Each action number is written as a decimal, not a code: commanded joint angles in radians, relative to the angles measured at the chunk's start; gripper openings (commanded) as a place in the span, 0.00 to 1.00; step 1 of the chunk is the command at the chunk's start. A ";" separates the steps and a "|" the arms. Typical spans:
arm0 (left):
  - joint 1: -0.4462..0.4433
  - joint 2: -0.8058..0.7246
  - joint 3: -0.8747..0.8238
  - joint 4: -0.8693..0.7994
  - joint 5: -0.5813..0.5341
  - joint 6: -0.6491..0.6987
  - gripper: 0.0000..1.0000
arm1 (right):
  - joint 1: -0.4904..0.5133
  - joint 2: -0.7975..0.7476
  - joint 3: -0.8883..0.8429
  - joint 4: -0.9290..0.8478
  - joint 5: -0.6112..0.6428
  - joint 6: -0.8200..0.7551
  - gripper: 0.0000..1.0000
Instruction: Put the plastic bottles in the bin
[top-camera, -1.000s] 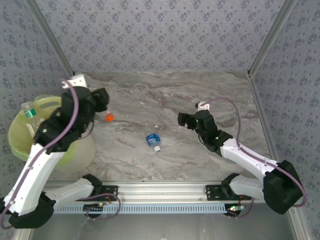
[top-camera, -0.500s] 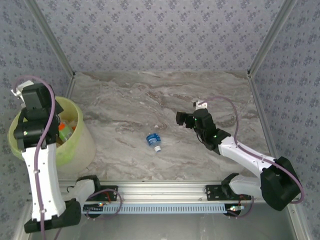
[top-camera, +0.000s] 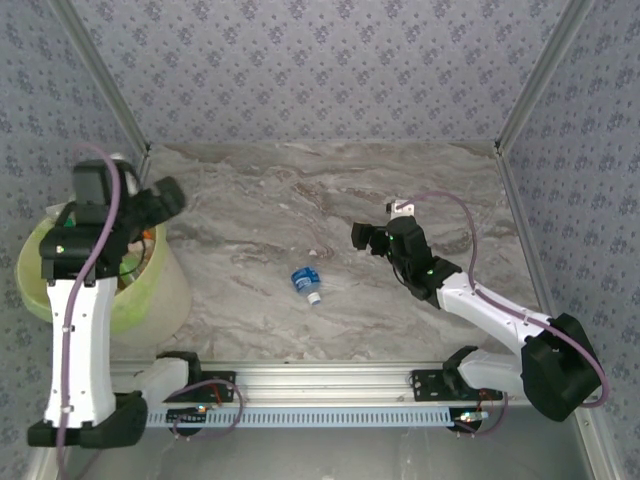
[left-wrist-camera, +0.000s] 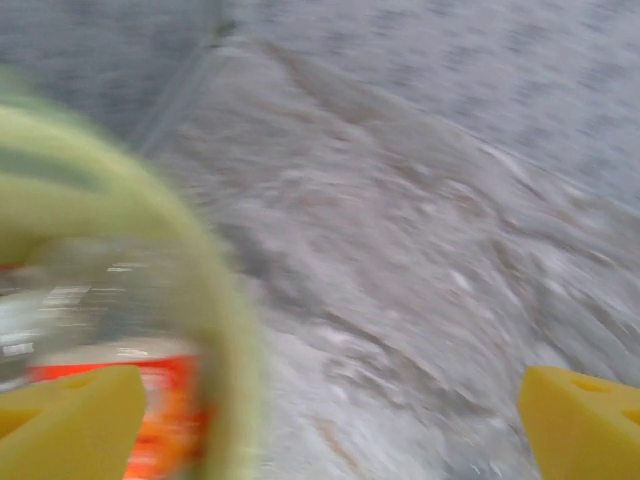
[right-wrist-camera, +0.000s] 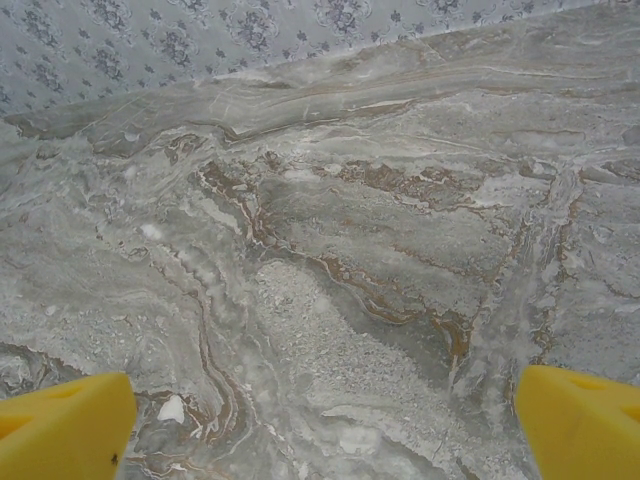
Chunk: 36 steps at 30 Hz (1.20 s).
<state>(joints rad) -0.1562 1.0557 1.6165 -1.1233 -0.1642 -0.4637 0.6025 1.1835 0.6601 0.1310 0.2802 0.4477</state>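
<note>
Blue-labelled small clear plastic bottle (top-camera: 307, 282): lying on the grey marbled tabletop (top-camera: 420, 180), around the middle and a little toward the near edge. It is well apart from both of my arms and touches nothing else.

Round light yellow-green plastic bin (top-camera: 170, 295): standing at the left side of the tabletop, close to the near edge. My left arm rises in front of it and covers part of its opening in the overhead view.

Orange-red-labelled clear plastic bottle (left-wrist-camera: 110, 320): inside the bin, seen through my left wrist camera just behind the curved rim. That view is heavily blurred, so I cannot count what else lies in there.

My left pincer (top-camera: 165, 197): up above the far right part of the bin's rim. Its yellow fingertips (left-wrist-camera: 70, 420) sit at opposite edges of the wrist view, spread wide. Nothing is between them.

My right pincer (top-camera: 362, 238): out over the right half of the tabletop, to the right of the blue-labelled bottle and a little farther back. It points left. Its fingers are also spread wide, with only bare marbled surface between them, and it holds nothing.

Blue-grey patterned wall panels (top-camera: 320, 70) close in the far, left and right sides of the tabletop.
</note>
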 joint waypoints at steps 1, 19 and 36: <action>-0.226 0.041 -0.001 0.066 -0.087 -0.038 0.99 | 0.006 -0.008 0.018 -0.008 0.018 0.005 1.00; -0.557 0.412 -0.519 0.592 0.042 -0.423 0.99 | 0.003 -0.035 0.011 -0.078 0.048 0.011 1.00; -0.646 0.776 -0.397 0.541 0.077 -0.415 0.99 | 0.003 -0.069 -0.013 -0.098 0.064 0.022 1.00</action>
<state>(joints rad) -0.8036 1.7927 1.2057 -0.5728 -0.1047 -0.8833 0.6025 1.1416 0.6586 0.0513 0.3077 0.4507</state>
